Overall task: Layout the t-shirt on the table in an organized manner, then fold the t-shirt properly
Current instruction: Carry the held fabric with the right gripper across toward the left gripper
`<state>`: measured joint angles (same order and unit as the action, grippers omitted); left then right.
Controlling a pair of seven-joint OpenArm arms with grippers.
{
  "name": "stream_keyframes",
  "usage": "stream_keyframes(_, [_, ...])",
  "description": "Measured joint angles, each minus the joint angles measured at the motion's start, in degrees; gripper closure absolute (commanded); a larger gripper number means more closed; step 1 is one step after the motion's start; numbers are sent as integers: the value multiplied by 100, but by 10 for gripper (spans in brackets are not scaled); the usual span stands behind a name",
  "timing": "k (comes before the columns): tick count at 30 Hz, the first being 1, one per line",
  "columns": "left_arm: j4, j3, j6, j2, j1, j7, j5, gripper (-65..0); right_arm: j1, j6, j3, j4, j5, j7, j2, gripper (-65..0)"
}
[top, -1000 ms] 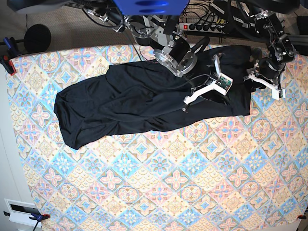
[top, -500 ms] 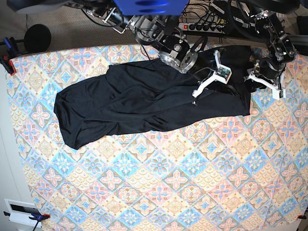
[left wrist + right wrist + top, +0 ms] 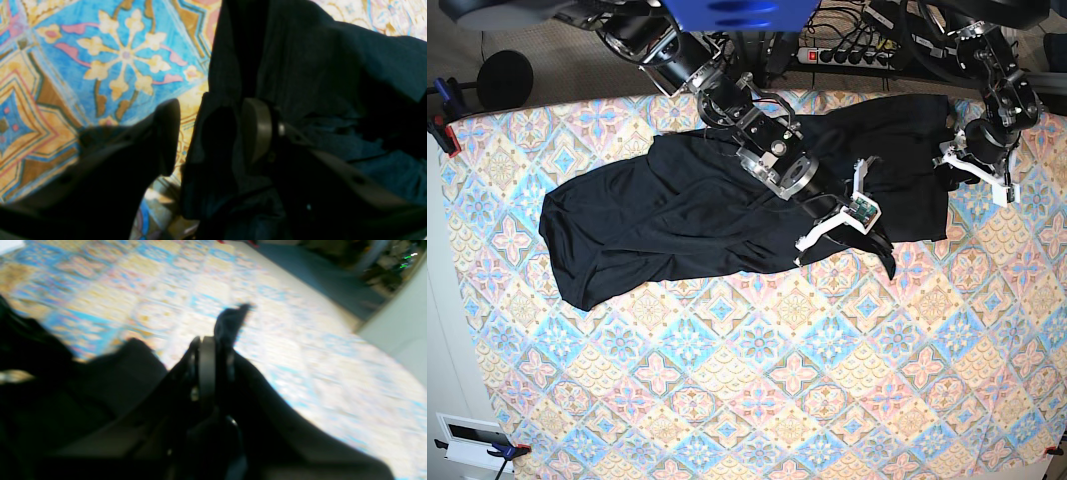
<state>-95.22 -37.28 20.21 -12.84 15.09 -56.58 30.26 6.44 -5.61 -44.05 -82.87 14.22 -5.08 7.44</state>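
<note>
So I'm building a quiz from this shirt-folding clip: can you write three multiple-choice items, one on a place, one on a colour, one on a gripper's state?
1. Where on the table does the t-shirt lie?
A. the far half
B. the near edge
C. hanging off the side

2. What colour is the t-shirt?
A. white
B. black
C. red

3. How does the right gripper stand?
A. wide open
B. out of view
C. shut on the t-shirt

Answers: 1 A, the base view shows the near tiles bare. 2 B, plain black in every view. 3 C, the right wrist view shows dark cloth pinched between closed fingers.
</note>
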Motion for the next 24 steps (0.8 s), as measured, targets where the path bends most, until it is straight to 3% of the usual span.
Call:
stream_keyframes(4, [426, 0, 2, -2, -31, 17, 42, -294, 310, -437, -57, -31, -1034, 50, 39, 0])
stream_keyframes(7, [568, -15, 4, -20, -35, 85, 127, -294, 269, -758, -44, -70, -1257, 59, 33, 0])
stream_keyframes(24, [640, -15, 22, -28, -190, 81, 76, -294, -125, -802, -422, -20, -1276, 17, 15, 0])
